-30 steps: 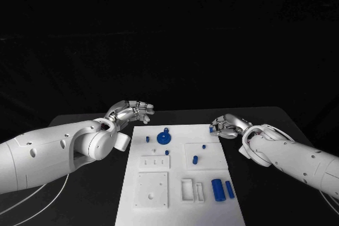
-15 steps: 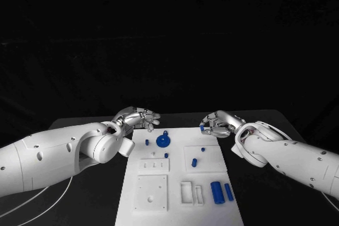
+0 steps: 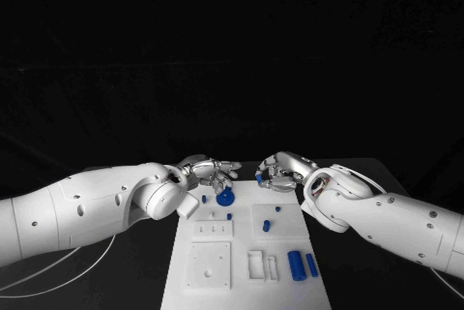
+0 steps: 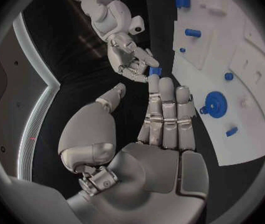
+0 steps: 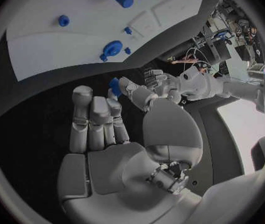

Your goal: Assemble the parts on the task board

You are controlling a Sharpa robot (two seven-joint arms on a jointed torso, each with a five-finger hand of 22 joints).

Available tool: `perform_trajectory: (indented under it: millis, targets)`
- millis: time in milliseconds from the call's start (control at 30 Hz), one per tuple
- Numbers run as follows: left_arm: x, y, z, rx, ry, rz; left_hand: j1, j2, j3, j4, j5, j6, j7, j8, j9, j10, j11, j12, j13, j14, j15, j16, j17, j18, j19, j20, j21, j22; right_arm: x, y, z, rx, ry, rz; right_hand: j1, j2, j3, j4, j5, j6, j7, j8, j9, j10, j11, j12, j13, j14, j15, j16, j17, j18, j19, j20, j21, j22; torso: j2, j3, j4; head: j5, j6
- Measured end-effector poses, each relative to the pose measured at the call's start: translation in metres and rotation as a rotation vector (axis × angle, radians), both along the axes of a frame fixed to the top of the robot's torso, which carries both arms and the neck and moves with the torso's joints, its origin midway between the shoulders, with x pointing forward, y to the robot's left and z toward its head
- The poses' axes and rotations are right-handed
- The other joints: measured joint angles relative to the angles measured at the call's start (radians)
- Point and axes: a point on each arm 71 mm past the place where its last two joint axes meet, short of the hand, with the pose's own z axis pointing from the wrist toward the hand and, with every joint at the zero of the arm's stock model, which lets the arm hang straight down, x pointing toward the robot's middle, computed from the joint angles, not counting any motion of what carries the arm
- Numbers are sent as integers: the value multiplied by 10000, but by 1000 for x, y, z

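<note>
The task board (image 3: 247, 270) is lying flat in the middle of the black table, a long white plate carrying raised white blocks and recessed slots. A round blue disc with a knob (image 3: 226, 198) is sitting near its far end, with small blue pegs (image 3: 229, 216) standing beside it. Another blue peg (image 3: 266, 224) is standing on a square white block toward the middle. Two blue cylinders (image 3: 297, 265) are lying side by side near the near right corner. A small blue piece (image 5: 114, 86) is being held by the right hand (image 3: 275, 172), off the board's far edge.
</note>
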Motion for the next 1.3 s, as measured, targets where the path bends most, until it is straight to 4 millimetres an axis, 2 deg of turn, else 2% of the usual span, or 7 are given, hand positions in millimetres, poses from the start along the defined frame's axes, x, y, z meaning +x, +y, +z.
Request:
perform_trajectory:
  millis: [100, 500, 567, 733, 1033, 1133, 1300]
  targets:
    - [1, -7, -2, 301, 137, -165, -220, 220, -570, -59, 0, 0, 0, -32, -19, -404, 108, -205, -14, -346, 160, -227, -147, 0, -412, 126, -197, -134, -2, 8, 1, -84, -38, 115, 53, -53, 13, -11, 0, 0, -1, 3, 0, 0, 1, 0, 1, 0, 0, 0, 0, -1, 1, 1, 0, 0, -76, 0, -9, 25, -39]
    - [3, -21, -7, 1176, 384, -381, -141, 301, -729, -30, 0, 37, 37, -79, -41, -629, 243, -413, -50, -541, 299, -475, -329, -41, -651, 199, -346, -344, -7, 25, 1, -252, -121, 351, 41, -91, 69, -10, -1, 11, -10, 31, 0, 1, 2, -1, 0, 0, 1, 0, 0, 1, 15, 17, 0, 0, -197, 6, 3, 2, -77]
    - [3, -22, -8, 1244, 414, -380, -141, 301, -728, -29, 0, 37, 37, -79, -50, -630, 243, -413, -50, -541, 299, -502, -340, -77, -651, 199, -346, -357, -9, 27, 1, -251, -116, 418, 41, -90, 69, -10, -1, 17, -17, 31, 0, 2, 2, -1, -8, 0, 1, 0, 0, 1, 15, 17, 0, 0, -209, 0, 35, -30, -86]
    - [3, -21, -9, 1296, 506, -341, 99, 541, -813, -114, 0, 37, 37, -141, -63, -664, 278, -473, -49, -579, 337, -541, -378, -88, -688, 235, -346, -400, -11, 32, 1, -248, -106, 535, 43, -89, 94, 15, -8, 27, -26, 31, 1, 2, 3, -1, -7, 0, 2, 0, 0, 1, 16, 17, 0, 0, -237, -23, 129, -119, -122]
    - [3, -23, -10, 1284, 617, -327, 324, 765, -1017, -265, 0, 72, 72, -150, -75, -665, 278, -523, -37, -578, 337, -541, -413, -149, -688, 235, -346, -458, -12, 33, 1, -305, -71, 548, 83, -76, 94, 15, -9, 29, -29, 31, 1, 3, 4, -1, -7, -8, 10, 0, 0, 1, 15, 18, 0, 0, -238, -41, 165, -129, -124]
    - [4, -25, -10, 1236, 668, -324, 515, 956, -1120, -369, 11, 72, 72, -150, -88, -665, 278, -523, -23, -578, 337, -541, -430, -156, -688, 236, -346, -487, -12, 33, 1, -318, -59, 539, 97, -88, 94, 15, -9, 30, -29, 31, 1, 3, 4, -1, -7, -9, 11, 0, 0, 0, 15, 18, 0, 0, -235, -46, 164, -125, -118]
    - [4, -25, -10, 1200, 732, -306, 893, 1334, -1226, -830, 438, 144, 73, -149, -84, -665, 278, -570, 17, -578, 337, -541, -453, -179, -759, 235, -346, -543, -12, 35, 1, -323, -45, 567, 110, -76, 94, 15, -9, 30, -29, 31, 2, 4, 5, -2, -6, 3, 0, 0, 0, 1, 15, 19, 0, 0, -227, -47, 164, -114, -111]
